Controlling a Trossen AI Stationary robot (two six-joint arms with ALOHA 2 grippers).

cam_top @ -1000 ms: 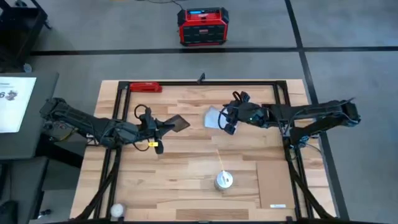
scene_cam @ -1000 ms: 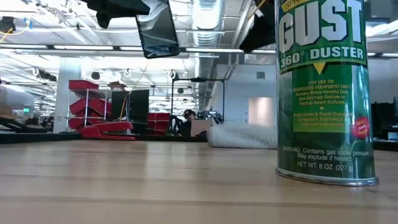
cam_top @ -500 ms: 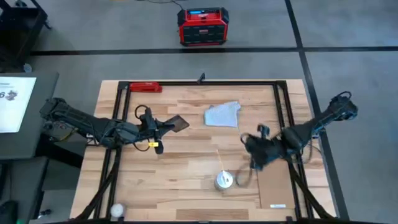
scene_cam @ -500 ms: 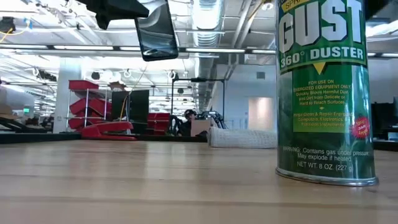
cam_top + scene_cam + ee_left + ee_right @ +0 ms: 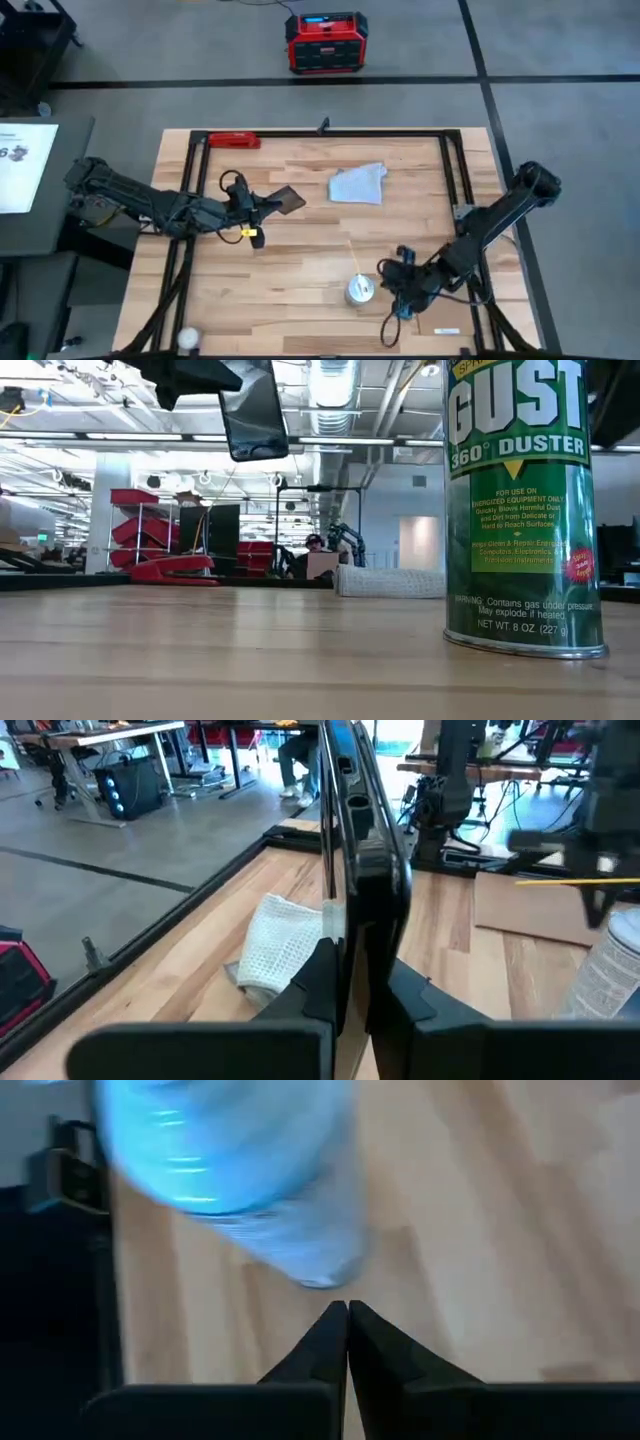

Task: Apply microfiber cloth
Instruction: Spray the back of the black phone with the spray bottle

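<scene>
The microfiber cloth [image 5: 358, 184] lies crumpled on the far middle of the wooden table [image 5: 300, 250], with nothing touching it. The left gripper [image 5: 268, 203] is near it, to its left, pinched tight on a black phone [image 5: 287, 198] held up in the air. The right gripper [image 5: 393, 290] is low at the near side, just beside the duster can [image 5: 359, 290], its fingers pressed together and holding nothing. A red stapler [image 5: 233, 140] sits at the far edge. Behind the table is a big bright workshop. The can looks blurry in the right wrist view.
</scene>
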